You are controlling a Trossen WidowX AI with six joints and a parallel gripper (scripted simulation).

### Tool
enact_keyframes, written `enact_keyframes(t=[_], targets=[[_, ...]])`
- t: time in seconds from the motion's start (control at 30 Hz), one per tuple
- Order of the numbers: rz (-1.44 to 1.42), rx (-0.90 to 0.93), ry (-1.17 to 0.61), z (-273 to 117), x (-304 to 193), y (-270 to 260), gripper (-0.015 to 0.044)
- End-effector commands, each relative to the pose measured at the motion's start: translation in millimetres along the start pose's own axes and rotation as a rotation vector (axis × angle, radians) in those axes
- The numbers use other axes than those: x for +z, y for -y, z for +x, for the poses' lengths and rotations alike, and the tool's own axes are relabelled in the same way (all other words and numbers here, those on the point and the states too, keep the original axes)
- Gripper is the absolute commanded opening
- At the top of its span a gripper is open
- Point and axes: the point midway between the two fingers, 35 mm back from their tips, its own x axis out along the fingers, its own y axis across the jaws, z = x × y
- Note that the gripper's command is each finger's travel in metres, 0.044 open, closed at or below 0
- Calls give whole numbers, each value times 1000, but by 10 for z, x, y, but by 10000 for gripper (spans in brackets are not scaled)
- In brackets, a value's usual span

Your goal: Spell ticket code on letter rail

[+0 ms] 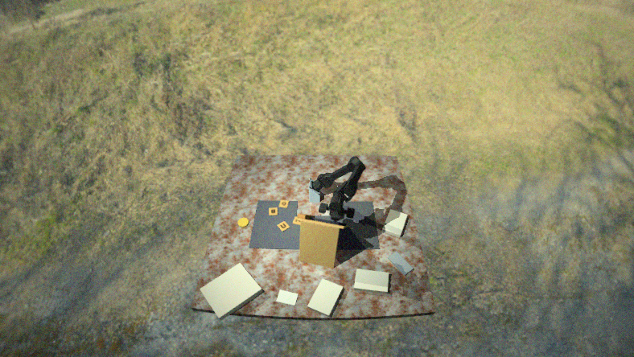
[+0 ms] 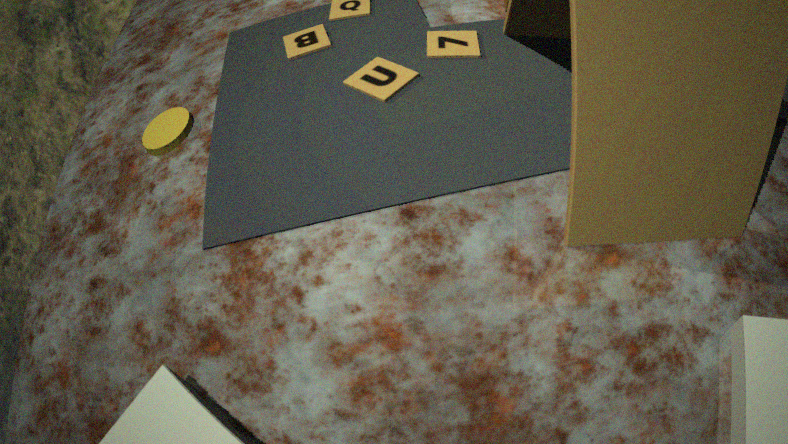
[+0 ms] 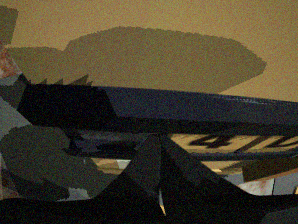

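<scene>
My gripper (image 3: 156, 141) is shut and empty, its dark tips low against the letter rail (image 3: 200, 107) in the wrist view. The rail holds a tile reading 4 (image 3: 210, 142) and, right of it, another tile (image 3: 285, 143) seen too edge-on to read surely. The tan board (image 1: 318, 244) (image 2: 672, 126) stands with its back to the top and exterior views, hiding the rail and fingertips there. Loose tiles U (image 1: 282, 226) (image 2: 381, 78), B (image 1: 273, 211) (image 2: 306, 40), Q (image 1: 283, 203) (image 2: 350, 6) and one like a 7 (image 1: 296, 220) (image 2: 453, 43) lie left of the board. No ticket text is readable.
A dark mat (image 1: 270, 239) (image 2: 330, 154) lies under the loose tiles. A pale blue panel (image 1: 314, 194) stands behind the board. A yellow disc (image 1: 243, 222) (image 2: 166, 129) lies left. Cream blocks (image 1: 231, 290) (image 1: 325, 297) (image 1: 372, 281) (image 1: 396, 223), a white card (image 1: 287, 297) and a grey slab (image 1: 400, 263) lie around.
</scene>
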Motion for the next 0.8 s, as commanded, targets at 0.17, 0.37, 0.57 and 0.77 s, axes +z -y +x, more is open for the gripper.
enact_keyframes(t=[0.17,0.37,0.57,0.77], targets=[[1,3,0,26,23,-6,0],[2,3,0,13,12,20,0],[2,3,0,12,9,41,0],[2,3,0,14,8,61,0]])
